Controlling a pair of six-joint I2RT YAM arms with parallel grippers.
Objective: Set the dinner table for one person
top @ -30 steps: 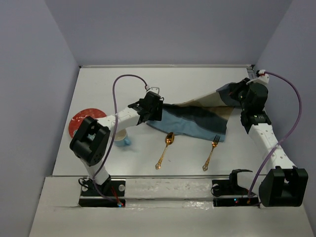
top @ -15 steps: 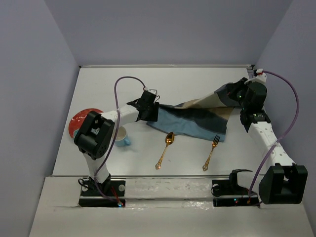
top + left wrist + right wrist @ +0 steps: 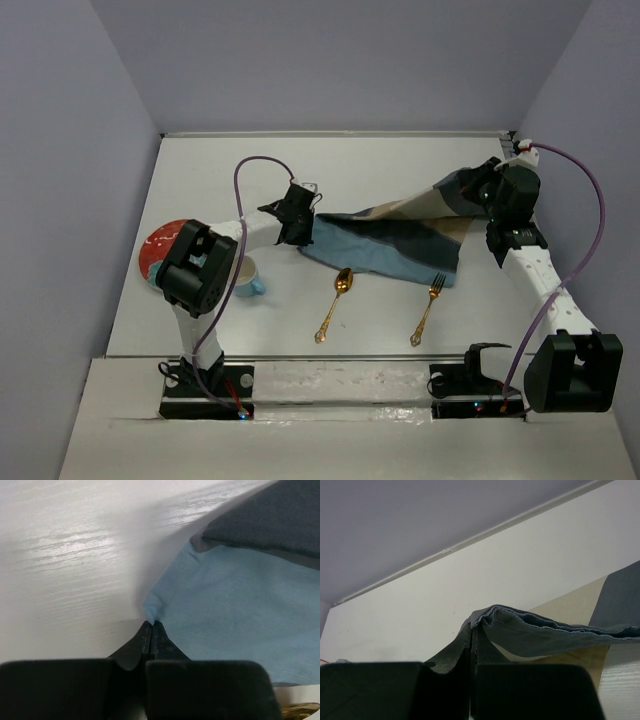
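The dinner table [image 3: 380,165] fills the middle of the top view, a white top with a metal rail [image 3: 340,362] along its 6 o'clock edge, just in front of the 2 arm bases.

A striped cloth [image 3: 400,240] in blue, grey and tan is stretched between the 2 arms. It runs from the table's centre out toward 2 o'clock. Its 3 o'clock end is lifted off the surface, while the lower blue part lies on the table.

The left claw [image 3: 299,238] is pinched tight on the cloth's 9 o'clock corner. In the left wrist view its 2 fingers meet with no gap [image 3: 151,625], and a small peak of light blue cloth [image 3: 240,610] stands up between the tips. The white table [image 3: 65,555] lies just under them.

The right claw [image 3: 472,190] is clamped on the cloth's 2 o'clock corner. In the right wrist view the fingers are pressed together [image 3: 471,632] around a folded grey hem [image 3: 530,630], which is held up above the table [image 3: 530,565].

A gold spoon [image 3: 334,303] lies at 6 o'clock of the cloth, its bowl touching the blue edge. A gold fork [image 3: 427,310] lies at 5 o'clock, its tines just at the cloth's edge. The 2 are well apart.

A red plate [image 3: 158,246] sits at the table's 9 o'clock edge, partly hidden by the left arm. A light blue cup [image 3: 246,277] stands just beside it, at the plate's 4 o'clock.
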